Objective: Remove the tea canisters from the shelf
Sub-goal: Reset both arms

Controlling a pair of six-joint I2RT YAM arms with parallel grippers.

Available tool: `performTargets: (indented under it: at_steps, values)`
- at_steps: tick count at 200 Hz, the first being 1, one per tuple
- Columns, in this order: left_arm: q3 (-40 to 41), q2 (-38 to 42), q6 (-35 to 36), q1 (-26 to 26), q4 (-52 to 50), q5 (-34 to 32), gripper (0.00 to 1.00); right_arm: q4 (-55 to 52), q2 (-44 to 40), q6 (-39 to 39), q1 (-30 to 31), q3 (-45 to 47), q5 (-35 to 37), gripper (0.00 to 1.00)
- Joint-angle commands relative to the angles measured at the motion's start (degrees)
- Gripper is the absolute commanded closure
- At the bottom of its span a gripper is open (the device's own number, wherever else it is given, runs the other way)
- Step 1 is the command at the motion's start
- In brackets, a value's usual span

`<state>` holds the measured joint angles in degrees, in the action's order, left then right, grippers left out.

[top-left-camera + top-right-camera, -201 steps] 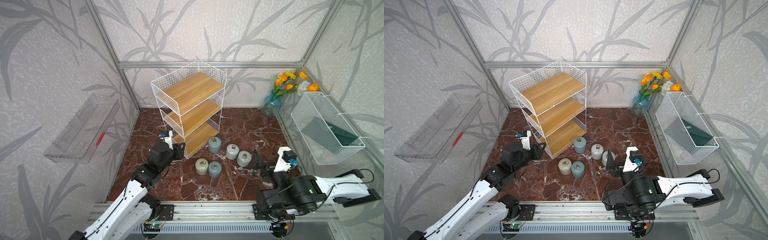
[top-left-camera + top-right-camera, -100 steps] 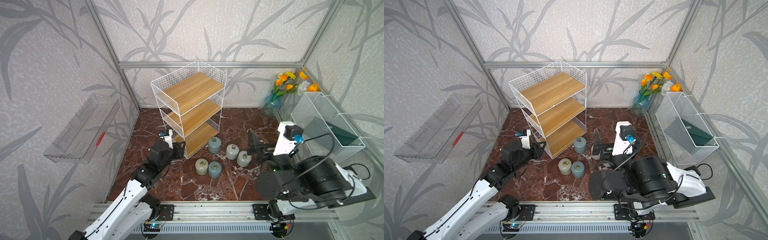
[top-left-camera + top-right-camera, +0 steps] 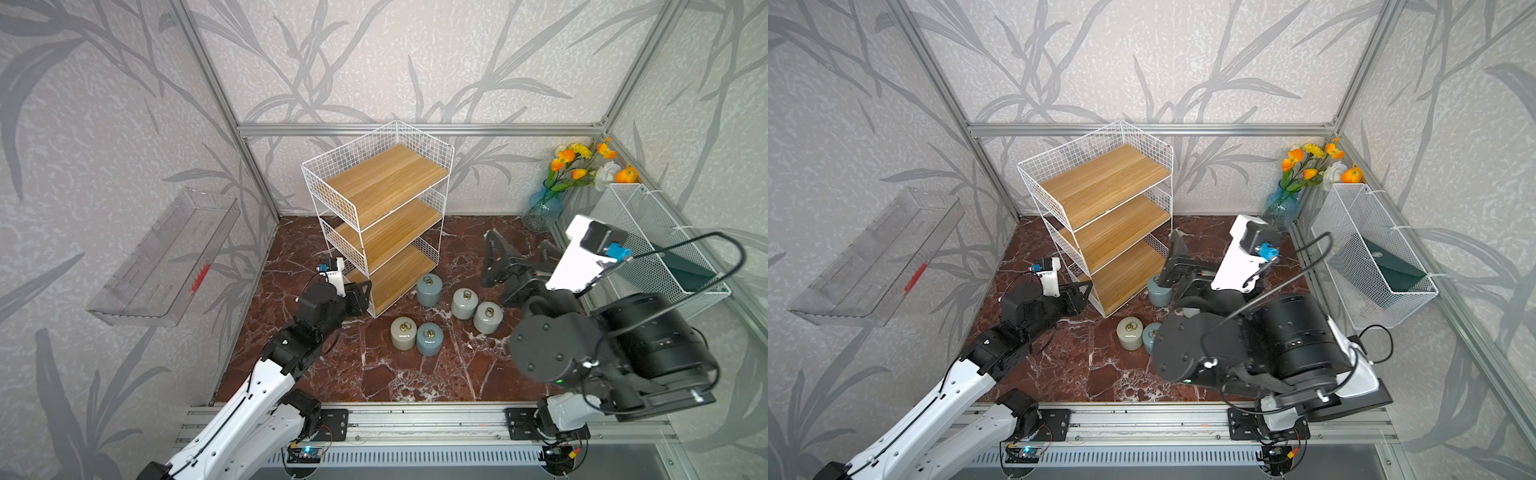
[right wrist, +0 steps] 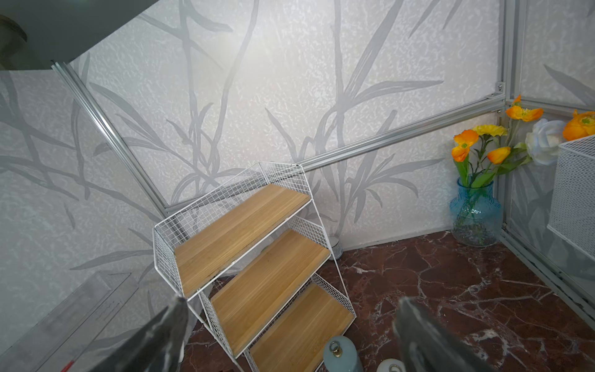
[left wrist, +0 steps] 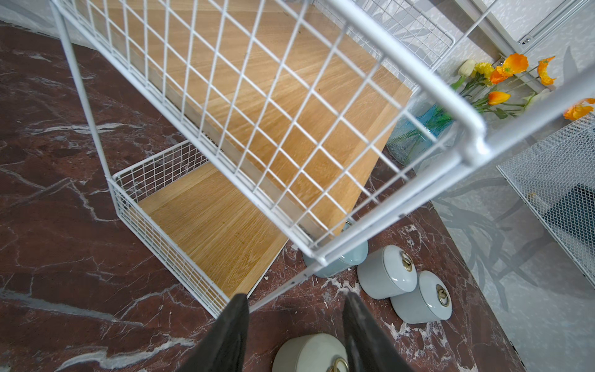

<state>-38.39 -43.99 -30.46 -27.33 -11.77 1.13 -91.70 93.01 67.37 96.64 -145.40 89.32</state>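
A blue vase [image 3: 539,208] of flowers [image 3: 575,157] stands in the worktop's [image 3: 374,374] far right corner, while a mesh basket [image 3: 640,232] and clear tray [image 3: 158,266] hang on the walls.

Canisters [image 5: 388,273] on flr [image 5: 64,257] nr shelf [image 5: 209,222]

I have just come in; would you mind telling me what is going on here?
Two robot arms are at an emptied shelf. Its three boards are bare, and all five canisters stand on the floor beside it. The left claw is open and empty by the shelf, well above the floor. The right claw is raised above the floor, wide open and also empty.
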Motion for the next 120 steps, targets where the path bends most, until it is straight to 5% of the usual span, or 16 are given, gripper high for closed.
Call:
performTargets:
  at_steps: [1,15,48,98,120]
  values:
    - [-1.9,-0.4,0.1,-0.1,0.7,0.0,0.51,-10.6,3.4,0.3,0.1,-6.9,7.0,0.01]
    - [-2.3,-0.6,0.1,-0.1,0.2,0.4,0.51,-10.4,3.7,10.7,0.4,-5.5,7.0,0.01]
    - [-3.1,1.4,-0.2,-0.1,-3.0,0.1,0.51,-10.5,3.6,21.1,-0.8,-4.4,7.0,0.01]
    - [-0.2,6.3,-1.7,0.0,-3.0,-2.5,0.5,-10.2,-9.2,55.7,-3.5,20.9,7.1,0.01]
    - [-0.6,5.8,-1.6,-0.1,-2.9,-2.3,0.5,-10.0,-11.0,65.1,-4.4,27.2,7.2,0.01]
